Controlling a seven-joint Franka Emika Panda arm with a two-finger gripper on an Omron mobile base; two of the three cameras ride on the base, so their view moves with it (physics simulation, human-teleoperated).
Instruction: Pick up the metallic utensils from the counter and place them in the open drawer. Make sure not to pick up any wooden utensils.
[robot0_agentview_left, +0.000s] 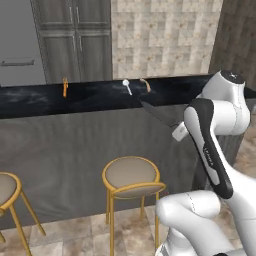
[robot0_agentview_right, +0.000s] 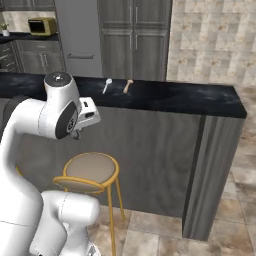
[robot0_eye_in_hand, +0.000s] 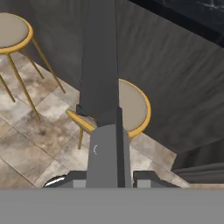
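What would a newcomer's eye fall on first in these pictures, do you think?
The gripper holds a long dark knife in front of the counter. On its black top lie an orange utensil at the left, and a silver spoon and a wooden utensil side by side.

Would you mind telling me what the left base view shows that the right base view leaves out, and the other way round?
Left base view: the orange utensil on the counter, a second stool at the left edge, and a dark knife held in the gripper.
Right base view: a yellow microwave on a far counter, and the near counter's grey end panel.
Both: the black counter, the silver spoon beside the wooden utensil, one gold-legged stool, and the grey tall cabinets.
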